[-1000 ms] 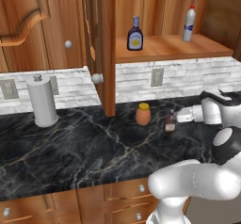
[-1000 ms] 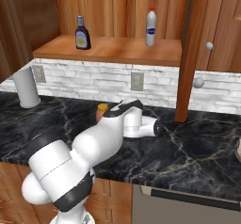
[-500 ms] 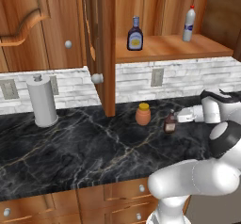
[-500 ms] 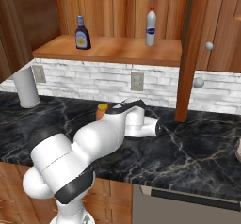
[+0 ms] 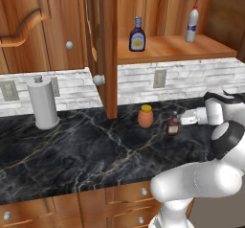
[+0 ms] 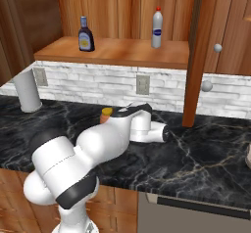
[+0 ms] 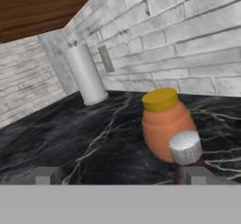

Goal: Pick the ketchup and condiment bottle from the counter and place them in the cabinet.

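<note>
Pincer (image 7: 117,175) low over my counter (image 5: 72,155), fingers spread wide, nothing held | ketchup (image 5: 172,124) just ahead by the right fingertip | orange jar (image 5: 145,116) behind it | condiment bottle (image 5: 137,34) up on the cabinet (image 5: 167,50) shelf.

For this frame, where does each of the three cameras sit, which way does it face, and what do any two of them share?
Left base view: behind the arm to its left, facing forward and down at the counter and the cabinet; the white arm rises at lower right, the pincer reaching toward the ketchup.
Right base view: behind the arm to its right, same direction; the arm rises at lower left.
Hand view: on the hand, low over the counter, facing along it toward the orange jar; two finger tips show at the bottom.
Both base views share the condiment bottle on the cabinet shelf.
</note>
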